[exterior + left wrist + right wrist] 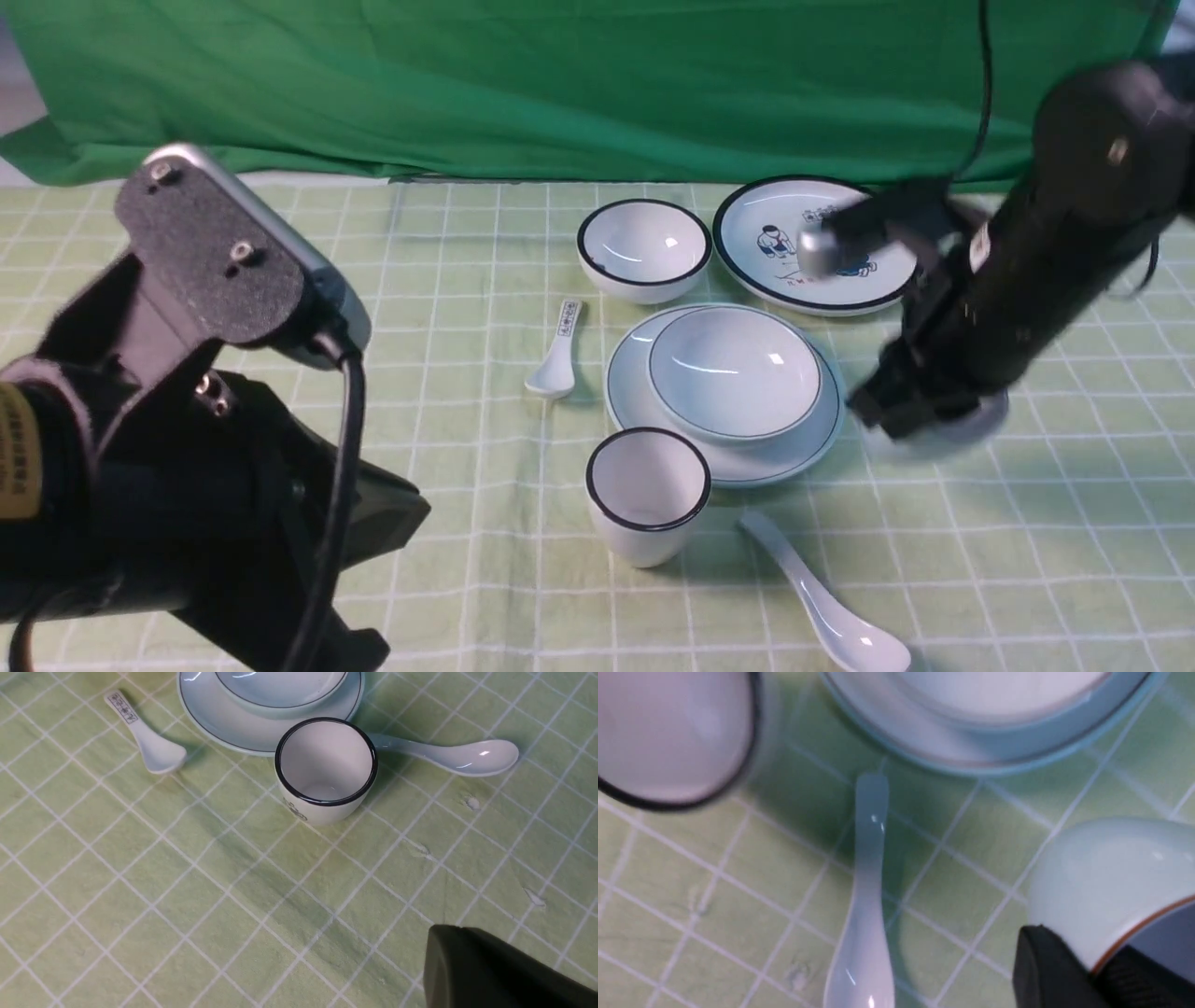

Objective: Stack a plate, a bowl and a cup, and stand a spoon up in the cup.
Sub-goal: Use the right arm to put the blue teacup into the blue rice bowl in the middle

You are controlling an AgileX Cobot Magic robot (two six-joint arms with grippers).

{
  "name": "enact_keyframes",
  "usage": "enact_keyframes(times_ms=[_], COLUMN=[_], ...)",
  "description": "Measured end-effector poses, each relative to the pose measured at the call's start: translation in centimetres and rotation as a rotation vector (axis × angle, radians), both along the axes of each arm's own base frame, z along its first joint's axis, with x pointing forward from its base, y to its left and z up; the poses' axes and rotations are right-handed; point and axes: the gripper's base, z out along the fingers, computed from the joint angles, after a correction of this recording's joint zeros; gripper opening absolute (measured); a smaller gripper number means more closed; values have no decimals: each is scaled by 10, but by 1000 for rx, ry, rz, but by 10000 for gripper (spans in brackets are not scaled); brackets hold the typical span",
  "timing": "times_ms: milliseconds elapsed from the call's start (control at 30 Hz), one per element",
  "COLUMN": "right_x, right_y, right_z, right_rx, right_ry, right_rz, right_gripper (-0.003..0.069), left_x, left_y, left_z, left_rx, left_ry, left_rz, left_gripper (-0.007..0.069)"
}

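Note:
The pale plate [653,411] lies mid-table with the wide shallow bowl [735,371] standing in it. My right gripper [920,420] is shut on the pale cup [962,425], well above the cloth just right of the plate. In the right wrist view one finger [1055,970] presses the outside of the cup [1101,877] and the other is inside its rim. The plain white spoon [822,597] lies on the cloth in front of the plate; it also shows in the right wrist view [866,905]. My left gripper [446,933] hangs empty over bare cloth at the near left.
A black-rimmed cup [647,495] stands against the plate's near edge. A small printed spoon [557,355] lies left of the plate. A black-rimmed bowl [644,247] and a cartoon plate [775,247] sit at the back, before a green backdrop.

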Motion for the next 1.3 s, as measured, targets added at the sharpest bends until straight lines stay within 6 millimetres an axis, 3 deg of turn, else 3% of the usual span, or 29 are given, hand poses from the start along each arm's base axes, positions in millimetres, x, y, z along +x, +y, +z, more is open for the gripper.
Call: enact_keyframes(times_ms=[67, 167, 267, 433, 500, 1000, 1167, 1267, 1300], right_x=[6, 15, 29, 65, 70, 75, 76, 77, 77], right_y=[15, 33, 51, 76, 79, 81, 82, 82, 82], right_z=[30, 37, 22, -42, -52, -53, -54, -54, -54], right_rx=[43, 59, 52, -1, -12, -15, -13, -10, -10], right_ry=[-90, -122, -113, -5, 15, 0, -6, -12, -12], right_rz=[34, 74, 111, 127, 128, 148, 148, 146, 146], right_gripper=[87, 87, 87, 87, 88, 89, 183, 345, 345], left_x=[0, 0, -1, -4, -5, -6, -6, -6, -6], left_y=[0, 0, -1, -3, -3, -3, -3, -3, -3], left_z=[0, 0, 0, 0, -1, -1, -2, -2, -2], left_rx=[-1, -3, -12, -46, -48, -43, -40, -41, -41], left_ry=[1, 3, 11, 56, 69, 82, 85, 88, 88], left_rz=[0, 0, -1, -5, -7, -8, -9, -9, -9], left_gripper=[1, 1, 1, 1, 1, 1, 1, 1, 1])
